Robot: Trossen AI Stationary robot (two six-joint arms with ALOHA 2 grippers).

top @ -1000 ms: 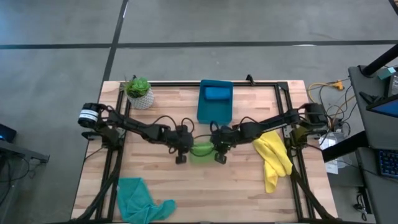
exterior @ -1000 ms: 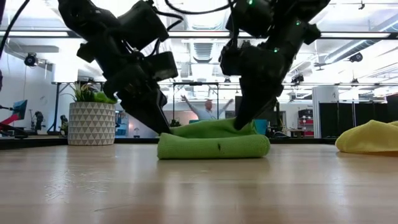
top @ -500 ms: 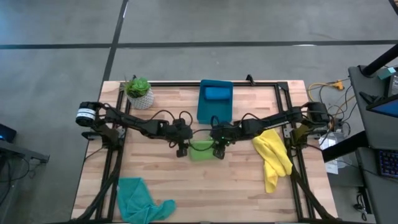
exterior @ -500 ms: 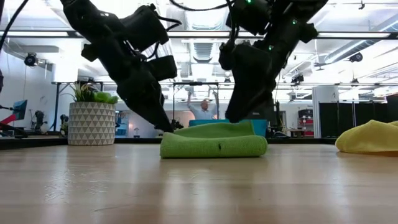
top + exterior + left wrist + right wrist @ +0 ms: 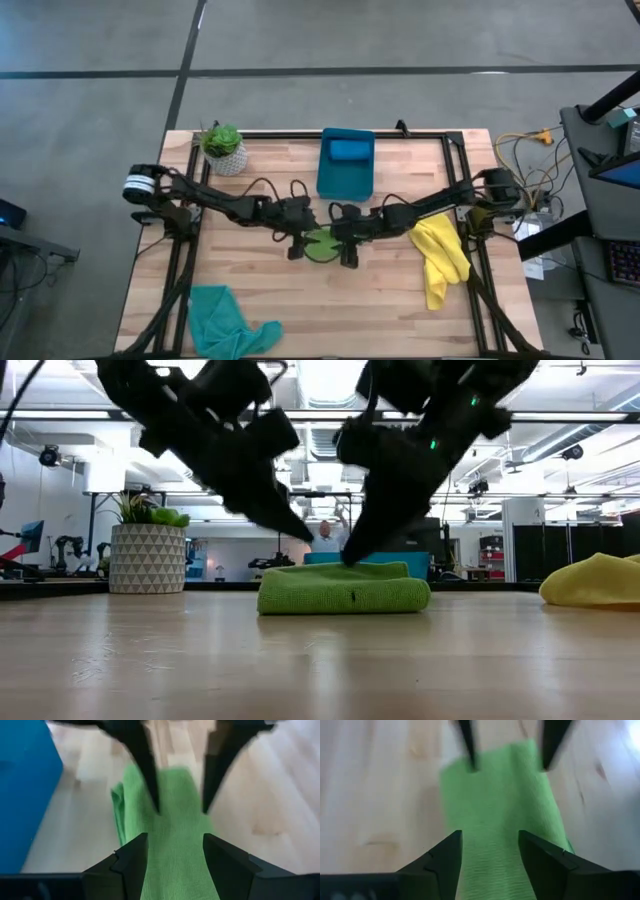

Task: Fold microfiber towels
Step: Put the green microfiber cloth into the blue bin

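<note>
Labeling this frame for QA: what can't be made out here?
- Green towel, high view: mostly covered by the left gripper and right gripper.
- Both grippers, low view: blurred, fingertips unclear against the towel top.
- Contact: the wrist views show both sets of fingers apart over the cloth; whether they touch it is unclear.
- Bin: the blue towel inside, fold unreadable.
- Teal towel: cut off by the bottom edge.

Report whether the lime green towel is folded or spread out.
Folded. The lime green towel lies as a compact, thick bundle with a rounded doubled edge on the table, between both open pincers.
</note>
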